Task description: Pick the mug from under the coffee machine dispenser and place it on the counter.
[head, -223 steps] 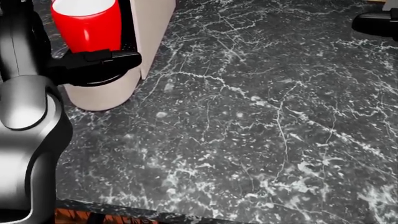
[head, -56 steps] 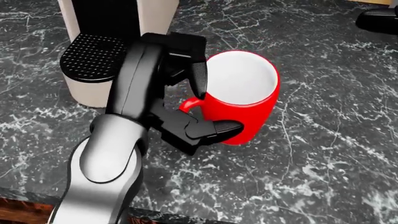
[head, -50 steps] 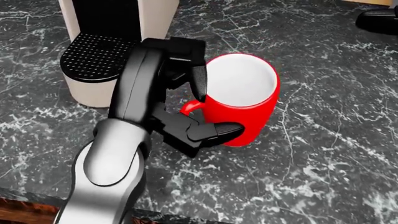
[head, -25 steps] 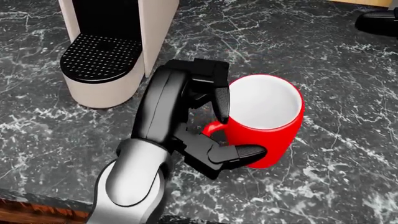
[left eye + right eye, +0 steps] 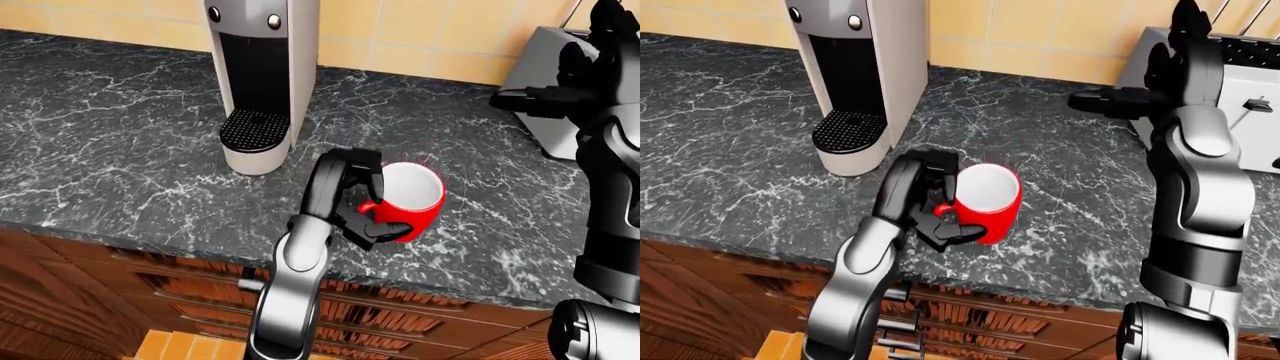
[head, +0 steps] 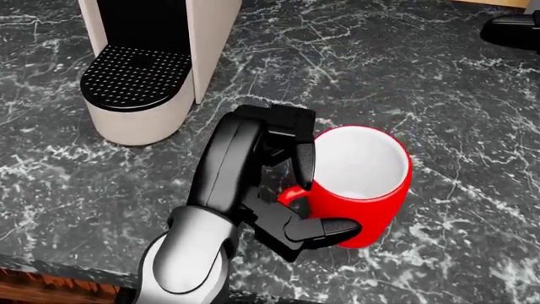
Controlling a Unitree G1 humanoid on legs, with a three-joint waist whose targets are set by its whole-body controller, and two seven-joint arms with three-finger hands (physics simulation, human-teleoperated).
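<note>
- The dark marble counter [image 5: 120, 135] runs wall to wall, with bare stone around the work.
- The coffee machine [image 5: 262, 75] stands upright toward the top left of the left-eye view, its drip tray [image 6: 135, 76] with nothing on it.
- A toaster [image 5: 1250, 82] sits at the right, and the right hand [image 5: 1130, 97] hangs above the counter beside it, fingers spread, holding nothing.
- The left hand [image 6: 291, 190] is clamped on the red mug [image 6: 359, 183], one finger over the rim, another under the handle side.
- The mug is upright, well clear of the machine and near the counter's lower edge; whether its base touches the stone I can't tell.
- The risk, to my eye: letting go while it hangs or tilts could tip it, and the edge is close.
</note>
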